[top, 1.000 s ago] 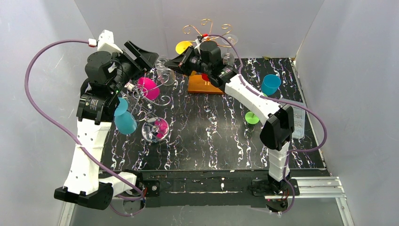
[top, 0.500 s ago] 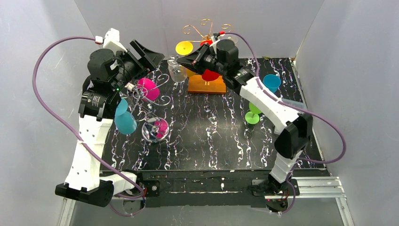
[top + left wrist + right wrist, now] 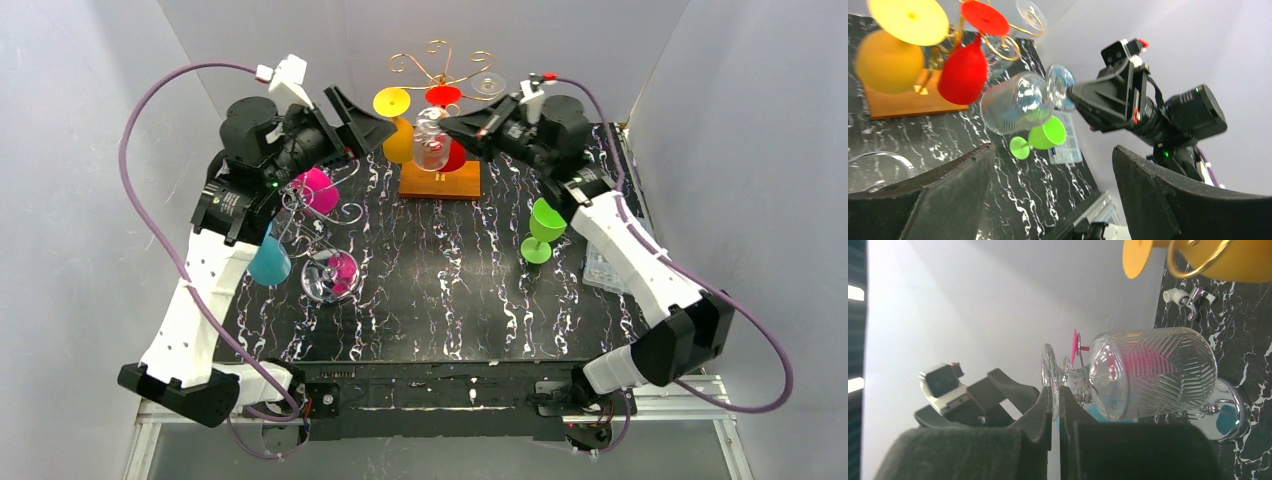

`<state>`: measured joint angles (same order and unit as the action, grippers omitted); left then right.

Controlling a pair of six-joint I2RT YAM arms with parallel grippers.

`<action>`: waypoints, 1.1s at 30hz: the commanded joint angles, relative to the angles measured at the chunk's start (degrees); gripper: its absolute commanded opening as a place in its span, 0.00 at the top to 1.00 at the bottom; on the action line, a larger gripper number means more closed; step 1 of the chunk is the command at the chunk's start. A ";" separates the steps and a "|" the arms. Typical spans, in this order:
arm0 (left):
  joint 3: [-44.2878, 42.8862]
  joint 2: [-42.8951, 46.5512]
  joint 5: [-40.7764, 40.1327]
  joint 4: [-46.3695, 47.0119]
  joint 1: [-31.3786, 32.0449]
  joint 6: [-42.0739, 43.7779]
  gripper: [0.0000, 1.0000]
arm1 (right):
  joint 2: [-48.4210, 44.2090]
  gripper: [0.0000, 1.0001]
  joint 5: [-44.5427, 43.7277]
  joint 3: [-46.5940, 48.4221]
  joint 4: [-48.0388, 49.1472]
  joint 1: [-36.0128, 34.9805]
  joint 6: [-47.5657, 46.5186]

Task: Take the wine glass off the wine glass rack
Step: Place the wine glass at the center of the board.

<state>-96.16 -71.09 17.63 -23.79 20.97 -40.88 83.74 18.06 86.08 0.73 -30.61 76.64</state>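
Clear wine glass (image 3: 432, 142) is off the gold rack (image 3: 437, 50), up in the air just in front of it, upside down near the yellow glass (image 3: 392, 102) & red glass (image 3: 443, 96). Right gripper (image 3: 452, 125) is pinched tight on its foot. Left gripper (image 3: 362, 112) is spread wide w/ nothing in it, facing the bowl.

The top camera looked down from above and behind the 2 arm bases, taking in the whole counter (image 3: 450, 290). The left wrist camera faced right, toward the right hand (image 3: 1073, 95). The right wrist camera faced left, close on the clear glass (image 3: 1153, 372). All 3 views shared that glass.
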 commanded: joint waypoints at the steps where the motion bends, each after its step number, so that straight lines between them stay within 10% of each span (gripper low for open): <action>1: -2.78 -1.57 1.21 2.42 4.99 1.18 0.14 | -7.77 0.99 7.44 -4.31 13.18 7.69 8.89; 14: -0.30 -5.91 2.81 13.14 12.60 -5.64 0.33 | -14.31 0.99 14.99 -17.32 43.45 22.32 41.71; 33: -2.03 -13.12 2.92 27.21 16.49 -11.55 0.36 | -15.80 0.99 10.43 -20.19 53.47 22.26 55.44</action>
<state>-95.96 -82.85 20.23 -0.69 36.23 -52.12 70.52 31.44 65.82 46.41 -8.38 118.58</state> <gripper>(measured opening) 0.632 0.067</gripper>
